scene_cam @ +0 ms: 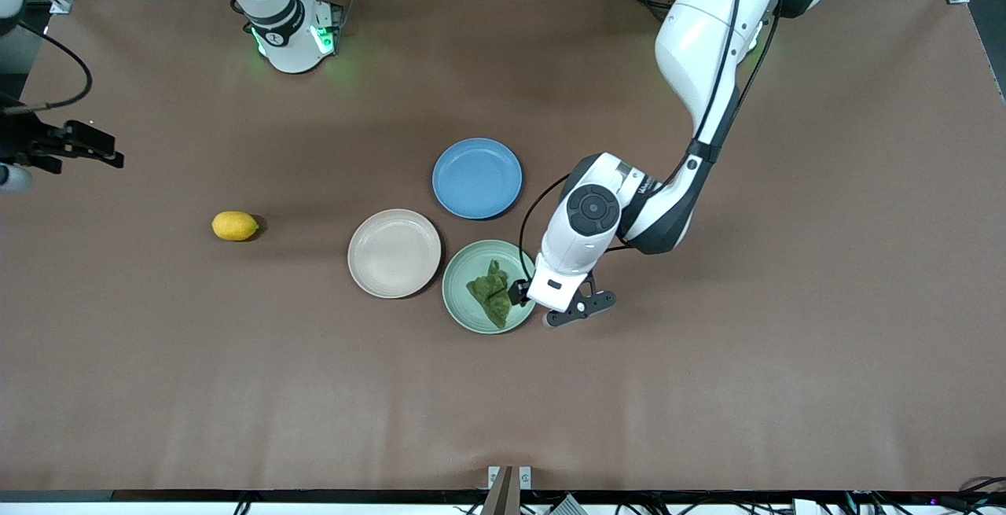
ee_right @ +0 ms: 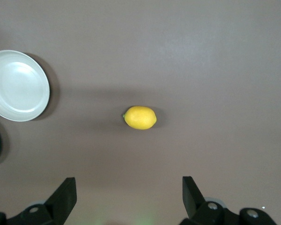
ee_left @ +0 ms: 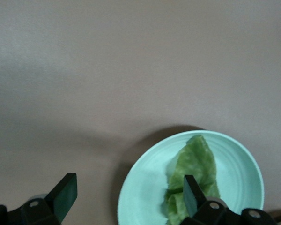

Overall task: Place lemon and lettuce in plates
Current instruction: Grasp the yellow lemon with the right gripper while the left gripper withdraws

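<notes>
— While the left hand (scene_cam: 528, 304) hangs over the mint green plate (scene_cam: 464, 307) at its edge toward the left arm's end of the bench (scene_cam: 786, 342), how are its fingers?
— Spread wide, holding nothing. In the left wrist view one finger (ee_left: 191, 194) is over the lettuce (ee_left: 193, 180) and the other is over bare bench just outside the rim.
— And the lettuce itself?
— It lies flat in that plate, about in the middle. Its long axis runs roughly from the front camera's edge up toward the robots' bases, narrow tip toward the bases.
— What crowds the plate?
— The beige-pink plate (scene_cam: 394, 252) sits just beside it toward the right arm's end, rims close or touching; I cannot tell which. The blue plate (scene_cam: 477, 178) lies farther from the front camera, close to both. Open bench lies toward the front camera and toward the left arm's end.
— The lemon (scene_cam: 234, 226)?
— On the bench, well apart from the plates, toward the right arm's end, with bare surface all around. Its long axis runs along the bench's length, pointed ends toward either arm's end.
— The right hand (scene_cam: 86, 145)?
— It is moving, high up at the bench's edge at the right arm's end, fingers (ee_right: 63, 199) wide, empty; its wrist view looks down on the lemon.
</notes>
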